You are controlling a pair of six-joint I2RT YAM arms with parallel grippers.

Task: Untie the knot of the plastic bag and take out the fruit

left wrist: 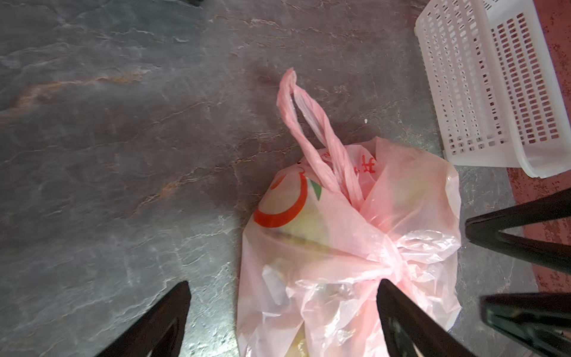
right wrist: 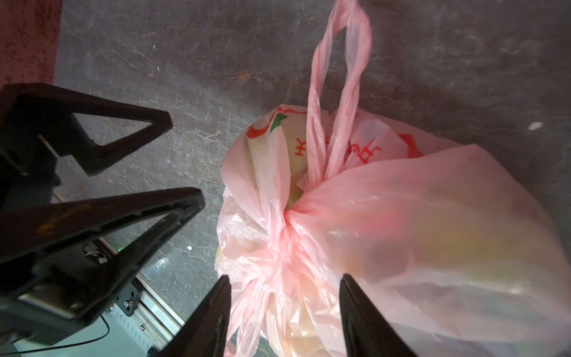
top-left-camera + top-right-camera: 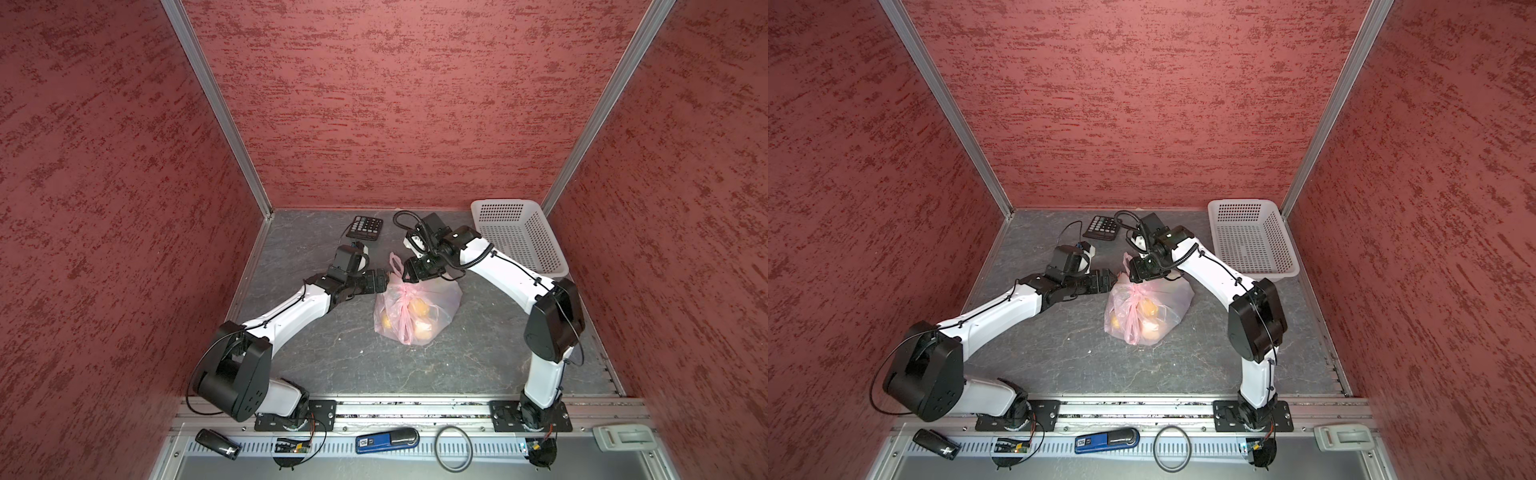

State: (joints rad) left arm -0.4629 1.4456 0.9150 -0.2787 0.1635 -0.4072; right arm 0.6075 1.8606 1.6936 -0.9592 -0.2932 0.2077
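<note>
A thin, see-through pink plastic bag [image 3: 440, 297] is sitting on a grey, stone-patterned surface [image 3: 332, 361]. Its top is tied shut, and two robot arms are reaching in from either side.

The left fingers [image 1: 411, 321] are standing wide apart and gripping nothing. One fingertip is touching the film right beside the knot [image 1: 397, 262]. The other is hanging over bare surface, clear of the bag.

The right fingers [image 2: 360, 312] are also parted, straddling a bunched strand of film that is running out from the knot. The knot is lying just ahead of these fingertips. Whether they are pressing on the film cannot be told.

One twisted handle loop [image 2: 336, 92] is rising just past the knot, farther out from both pairs of fingers.

Yellow fruit [image 3: 419, 307] is showing through the film. It is inside the bag, lower than both pairs of fingers.

A white perforated basket [image 3: 519, 237] is resting behind the right fingers, apart from the bag. A dark calculator [image 3: 365, 227] is lying past the left fingers, well apart from them.
</note>
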